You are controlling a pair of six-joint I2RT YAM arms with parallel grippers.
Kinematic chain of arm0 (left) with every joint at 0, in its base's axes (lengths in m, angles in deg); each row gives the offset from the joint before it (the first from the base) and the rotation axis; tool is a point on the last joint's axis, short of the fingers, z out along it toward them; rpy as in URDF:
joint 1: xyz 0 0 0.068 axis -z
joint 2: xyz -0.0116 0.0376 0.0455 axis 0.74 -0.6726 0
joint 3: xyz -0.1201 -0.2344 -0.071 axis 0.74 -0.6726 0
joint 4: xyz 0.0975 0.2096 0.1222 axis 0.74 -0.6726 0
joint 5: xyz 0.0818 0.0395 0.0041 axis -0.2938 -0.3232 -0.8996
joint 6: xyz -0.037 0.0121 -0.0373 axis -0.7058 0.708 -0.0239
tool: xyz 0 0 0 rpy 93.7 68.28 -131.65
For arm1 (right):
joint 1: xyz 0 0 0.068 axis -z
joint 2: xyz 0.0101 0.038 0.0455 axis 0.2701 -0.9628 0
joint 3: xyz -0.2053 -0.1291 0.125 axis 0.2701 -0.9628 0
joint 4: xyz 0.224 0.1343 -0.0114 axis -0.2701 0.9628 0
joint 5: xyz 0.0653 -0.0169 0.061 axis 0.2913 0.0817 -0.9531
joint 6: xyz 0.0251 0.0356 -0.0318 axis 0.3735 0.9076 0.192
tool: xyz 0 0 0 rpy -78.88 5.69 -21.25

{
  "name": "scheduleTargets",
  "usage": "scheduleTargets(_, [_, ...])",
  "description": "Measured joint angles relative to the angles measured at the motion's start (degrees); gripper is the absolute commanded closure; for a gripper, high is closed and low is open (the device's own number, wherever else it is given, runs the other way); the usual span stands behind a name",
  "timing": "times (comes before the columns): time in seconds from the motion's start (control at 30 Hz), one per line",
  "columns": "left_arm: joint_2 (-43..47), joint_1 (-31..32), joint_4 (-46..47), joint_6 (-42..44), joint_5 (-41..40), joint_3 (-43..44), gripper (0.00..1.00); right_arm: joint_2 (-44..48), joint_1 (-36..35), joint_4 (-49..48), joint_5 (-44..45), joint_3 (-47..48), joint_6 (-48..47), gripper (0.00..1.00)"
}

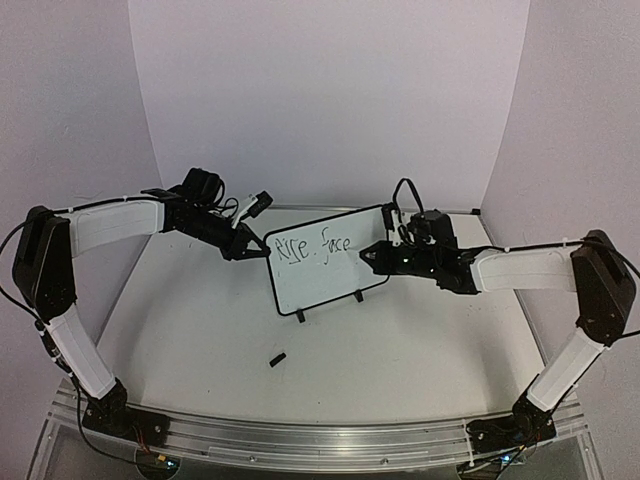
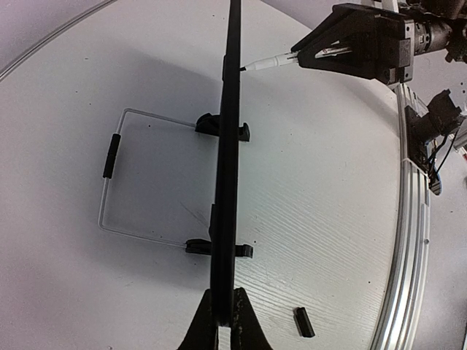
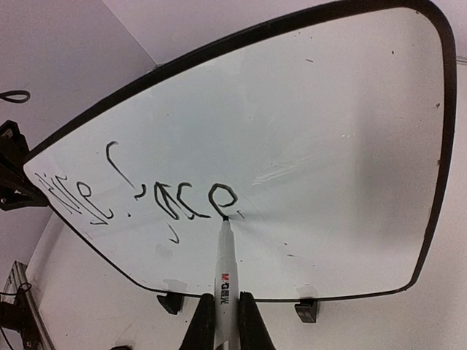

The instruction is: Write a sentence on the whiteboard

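Currently, starting at the left: the left gripper (image 2: 223, 310) has its fingers shut on the left edge of the whiteboard (image 1: 330, 285), steadying it; the left wrist view shows the thin black frame pinched between the two fingers, edge-on. Board stands upright on its two small black feet (image 1: 300, 316) near the middle of the table (image 1: 190, 330), tilted slightly in plan so its right end sits further back, with a wire prop (image 2: 109, 189) behind it. A small black marker cap (image 1: 277, 358) lies loose on the table in front of the board, well apart from both arms. On the board face, the sentence (image 3: 169, 191) so far reads "Rise. face" in one line across the upper part; strokes are thin, black, a little shaky but legible. Below that line the white surface is bare. Further right, the marker (image 3: 225, 255) has its tip touching the board at the foot of the final "e". The right gripper (image 1: 368, 256) is clamped on the marker barrel, fingers closed snug on both sides of it. Judgement: writing essentially done. Two words are down, and the phrase reads finished, so no more words are likely owed. Cap is not yet refitted.
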Motion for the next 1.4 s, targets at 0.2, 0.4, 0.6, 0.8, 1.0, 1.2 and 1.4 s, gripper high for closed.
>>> scheduleTargets(0.2, [0.0, 0.0, 0.0, 0.0, 0.02, 0.0, 1.0, 0.0, 0.0, -0.13, 1.17, -0.77, 0.06, 1.0])
scheduleTargets(0.4, [-0.04, 0.0, 0.04, 0.0, 0.02, 0.0, 1.0, 0.13, -0.02, -0.06, 2.46, -0.93, 0.04, 1.0])
scheduleTargets(0.6, [-0.07, 0.0, 0.09, 0.0, 0.02, 0.0, 1.0, 2.37, 0.0, 0.44, 4.5, -2.13, 0.04, 1.0])
scheduleTargets(0.8, [-0.25, 0.0, 0.04, 0.0, 0.04, 0.23, 1.0, 8.94, 0.12, 1.96, 5.96, -3.72, -0.04, 1.0])
scheduleTargets(1.0, [-0.37, 0.06, 0.04, 0.0, 0.04, 0.33, 1.0, 14.14, 1.98, 2.39, 4.7, -4.12, -0.63, 1.0])
scheduleTargets(1.2, [-0.37, 0.27, 0.11, 0.0, -0.02, 0.37, 1.0, 13.86, 4.11, 2.89, 1.58, -4.56, -1.17, 1.0])
scheduleTargets(1.4, [-0.37, 0.41, 0.15, 0.02, -0.07, 0.39, 1.0, 10.67, 4.11, 2.99, -0.2, -4.46, -1.69, 1.0])
